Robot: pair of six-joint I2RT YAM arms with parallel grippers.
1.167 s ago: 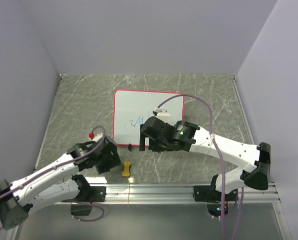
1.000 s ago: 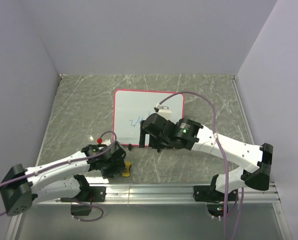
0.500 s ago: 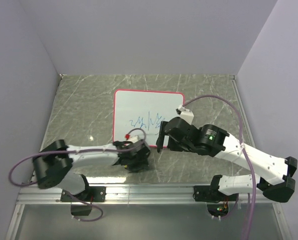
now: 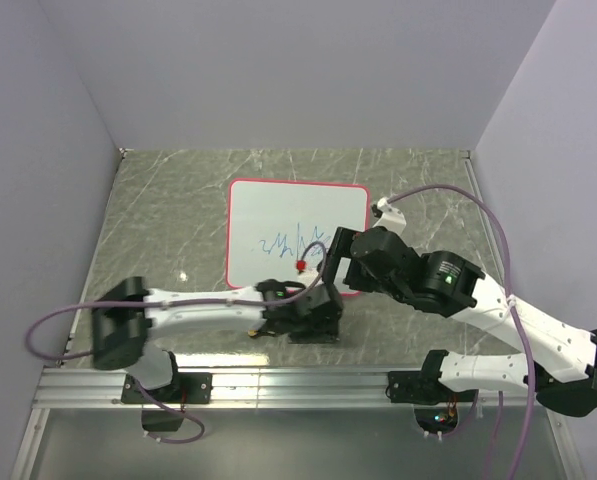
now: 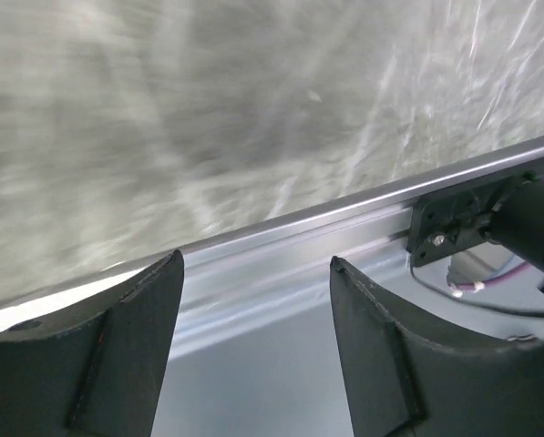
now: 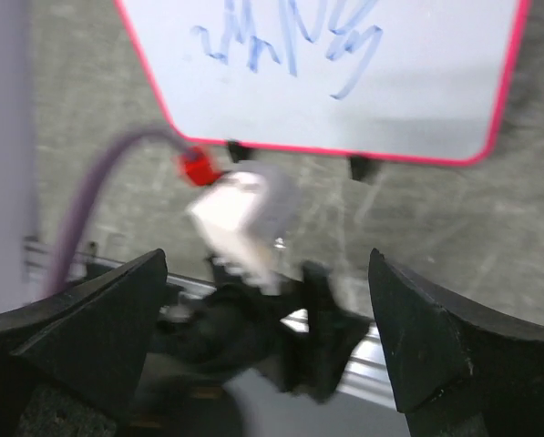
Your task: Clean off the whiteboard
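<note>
The whiteboard [image 4: 278,210], white with a thin red rim, lies flat in the middle of the table with blue scribbles [image 4: 293,243] near its front edge. In the right wrist view the whiteboard [image 6: 417,82] fills the top, scribbles [image 6: 294,41] included. My right gripper [image 4: 334,272] hovers open at the board's front right corner, jaws [image 6: 267,257] wide with nothing held. My left gripper [image 4: 316,328] is just in front of the board, below the right one. It points at the table's near edge, jaws [image 5: 255,259] apart and empty.
An aluminium rail [image 4: 298,378] runs along the near edge; the left wrist view shows the rail [image 5: 344,214] close ahead. Two black clips [image 6: 358,167] sit on the board's front edge. Purple cables [image 4: 448,195] loop off both arms. Grey walls close in three sides.
My left arm has swung right along the table's front, from the board's front left corner to below its middle. My right gripper has moved slightly right to the board's right edge, uncovering more of the scribbles.
</note>
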